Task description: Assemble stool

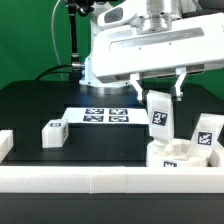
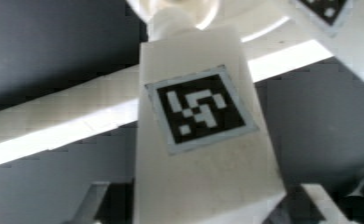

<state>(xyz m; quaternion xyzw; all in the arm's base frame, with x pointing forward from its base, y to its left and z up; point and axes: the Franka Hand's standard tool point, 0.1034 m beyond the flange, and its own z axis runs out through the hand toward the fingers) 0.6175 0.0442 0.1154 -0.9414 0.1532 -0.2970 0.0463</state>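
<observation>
The marker board (image 1: 105, 116) lay flat near the middle of the table (image 1: 30, 100). To the exterior view's left of it, a loose leg (image 1: 54, 132) lay on the table, apart from the board. At the exterior view's right, the round seat (image 1: 180, 152) sat just behind the near border rail (image 1: 100, 182). A second leg (image 1: 158, 115) stood upright over the seat, between the fingers of the gripper (image 1: 158, 93). A third leg (image 1: 207, 135) leaned tilted at the seat's right side. A short rail (image 1: 5, 145) lay at the table's left edge.
</observation>
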